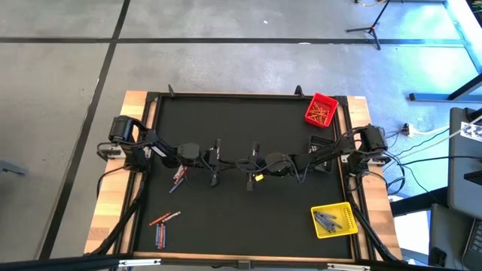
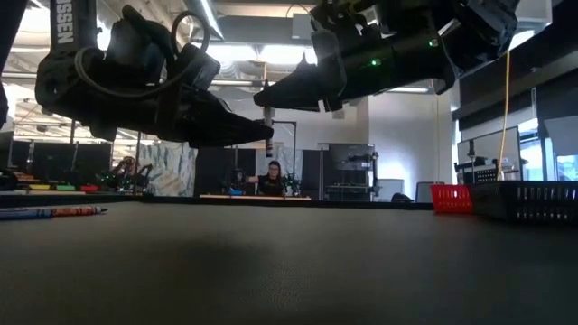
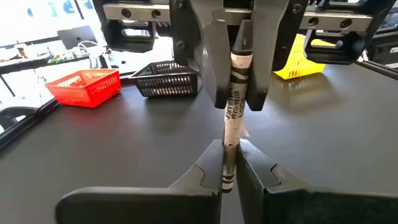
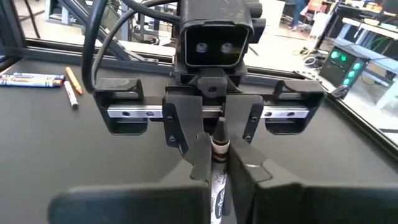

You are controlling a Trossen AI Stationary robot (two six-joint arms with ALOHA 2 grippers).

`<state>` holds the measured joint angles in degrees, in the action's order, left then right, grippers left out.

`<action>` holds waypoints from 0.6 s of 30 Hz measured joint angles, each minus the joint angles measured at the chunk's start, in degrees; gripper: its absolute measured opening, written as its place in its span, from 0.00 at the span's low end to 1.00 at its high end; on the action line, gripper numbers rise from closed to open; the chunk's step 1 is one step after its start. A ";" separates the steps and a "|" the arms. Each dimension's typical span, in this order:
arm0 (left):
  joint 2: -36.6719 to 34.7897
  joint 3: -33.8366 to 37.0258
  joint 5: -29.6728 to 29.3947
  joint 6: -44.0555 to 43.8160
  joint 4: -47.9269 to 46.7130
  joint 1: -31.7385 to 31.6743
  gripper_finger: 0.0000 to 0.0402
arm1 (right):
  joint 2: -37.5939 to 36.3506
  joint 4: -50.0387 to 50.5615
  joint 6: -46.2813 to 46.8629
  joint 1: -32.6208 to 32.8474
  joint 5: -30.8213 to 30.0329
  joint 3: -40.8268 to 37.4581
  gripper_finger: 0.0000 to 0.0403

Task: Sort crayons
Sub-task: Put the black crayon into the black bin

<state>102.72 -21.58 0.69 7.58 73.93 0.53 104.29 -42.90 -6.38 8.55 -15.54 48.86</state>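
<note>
A grey crayon with a white label (image 3: 235, 93) hangs upright above the middle of the black table, between my two grippers. They face each other there. My left gripper (image 3: 229, 155) comes from the table's left and my right gripper (image 4: 217, 168) from its right, and each is shut on the crayon. In the high view the two meet near the table's centre, my left gripper (image 1: 226, 162) beside my right gripper (image 1: 242, 162). Other crayons (image 1: 178, 179) lie loose on the table to the left, and more crayons (image 1: 162, 226) lie near the front left. My left gripper pinches one end of the crayon (image 3: 227, 163) between its two fingers. The fingers come level from the table's left and lie across the crayon, which is lifted clear of the table. My right gripper pinches the crayon's other end (image 4: 217, 163) between its two fingers. They come nearly level from the table's right, across the crayon, which spans the short gap between the two grippers.
A red bin (image 1: 321, 110) with red-orange crayons stands at the far right corner. A yellow bin (image 1: 334, 220) with grey and blue crayons stands at the near right. A black mesh basket (image 3: 165, 78) sits by the right edge. A person (image 2: 271, 176) sits in the room behind.
</note>
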 joint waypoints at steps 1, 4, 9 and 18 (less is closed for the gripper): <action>0.00 0.00 -0.19 -0.49 0.00 0.00 0.04 | 0.00 -0.01 0.08 -0.02 -0.10 0.00 0.08; 0.00 0.00 -0.35 -2.07 0.07 0.03 0.07 | 0.00 -0.56 -1.88 0.07 -0.29 0.00 0.05; -0.07 -0.04 -0.31 -3.34 0.24 0.03 0.17 | -1.55 1.45 -3.09 0.07 -0.47 -0.03 0.05; -8.45 1.08 -0.93 0.69 -5.01 -0.06 0.36 | -13.35 17.89 -6.03 2.01 -9.95 -0.07 0.03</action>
<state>94.26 -20.50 -0.23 8.28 68.93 0.47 90.94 -25.01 -12.41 10.56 -25.49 48.79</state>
